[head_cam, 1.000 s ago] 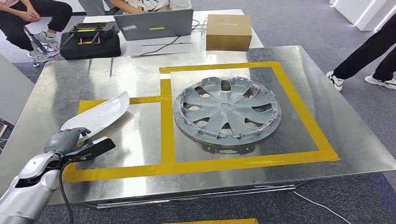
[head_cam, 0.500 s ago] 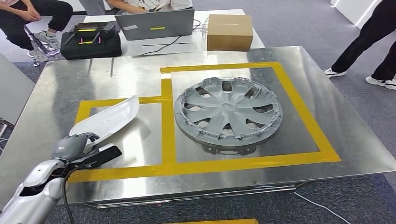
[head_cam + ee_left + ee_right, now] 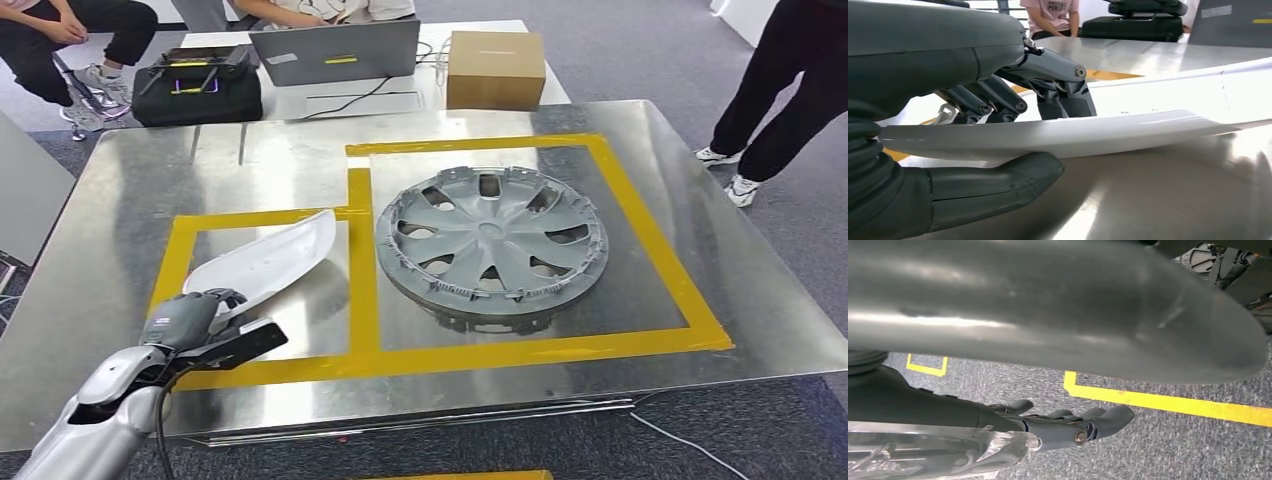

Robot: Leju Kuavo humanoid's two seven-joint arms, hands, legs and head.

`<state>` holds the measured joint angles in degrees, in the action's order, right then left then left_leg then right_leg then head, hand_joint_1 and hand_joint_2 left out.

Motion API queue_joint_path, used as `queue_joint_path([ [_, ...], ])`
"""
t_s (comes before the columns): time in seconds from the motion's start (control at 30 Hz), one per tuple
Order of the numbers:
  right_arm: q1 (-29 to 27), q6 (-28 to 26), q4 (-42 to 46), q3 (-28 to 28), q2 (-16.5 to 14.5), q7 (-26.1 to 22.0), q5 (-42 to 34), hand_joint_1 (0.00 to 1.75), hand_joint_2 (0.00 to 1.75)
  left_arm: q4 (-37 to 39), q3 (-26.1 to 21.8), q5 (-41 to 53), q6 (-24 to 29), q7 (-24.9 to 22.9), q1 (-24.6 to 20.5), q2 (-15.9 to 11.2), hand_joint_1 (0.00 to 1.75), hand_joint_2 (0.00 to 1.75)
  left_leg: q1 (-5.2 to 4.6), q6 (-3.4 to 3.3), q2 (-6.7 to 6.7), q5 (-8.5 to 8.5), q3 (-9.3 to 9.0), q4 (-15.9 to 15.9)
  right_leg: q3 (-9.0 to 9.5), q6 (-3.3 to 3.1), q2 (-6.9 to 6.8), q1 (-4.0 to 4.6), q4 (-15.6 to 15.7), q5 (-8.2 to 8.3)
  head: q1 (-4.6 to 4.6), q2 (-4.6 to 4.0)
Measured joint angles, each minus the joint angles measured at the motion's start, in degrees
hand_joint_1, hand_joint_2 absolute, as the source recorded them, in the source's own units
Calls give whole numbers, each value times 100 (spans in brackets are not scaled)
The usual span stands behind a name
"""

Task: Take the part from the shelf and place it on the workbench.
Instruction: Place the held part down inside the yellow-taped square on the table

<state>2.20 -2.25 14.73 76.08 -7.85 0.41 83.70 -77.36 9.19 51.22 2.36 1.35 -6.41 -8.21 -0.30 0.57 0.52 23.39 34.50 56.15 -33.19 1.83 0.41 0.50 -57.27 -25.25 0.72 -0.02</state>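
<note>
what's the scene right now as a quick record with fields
held part: white curved panel, over the left yellow-taped box
left hand: grips the panel's near end, thumb under, fingers on top
right hand: hangs above grey carpet, holds nothing
wheel cover: grey, flat in the right taped box
workbench: shiny metal
behind bench: laptop, cardboard box, black case

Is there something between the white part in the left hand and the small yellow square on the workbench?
Nothing visible. The left hand holds the white part over the smaller taped square, whose surface is bare; the grey wheel cover lies in the neighbouring square.
</note>
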Motion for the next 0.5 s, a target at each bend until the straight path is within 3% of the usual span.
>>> queue_joint_path([
  [0.5,8,4,0,0,-15,9,49,0,0,-99,341,-91,-30,156,54,32,175,175,0,-1,0,4,-32,0,32,2,2,0,1,-3,0,0],
])
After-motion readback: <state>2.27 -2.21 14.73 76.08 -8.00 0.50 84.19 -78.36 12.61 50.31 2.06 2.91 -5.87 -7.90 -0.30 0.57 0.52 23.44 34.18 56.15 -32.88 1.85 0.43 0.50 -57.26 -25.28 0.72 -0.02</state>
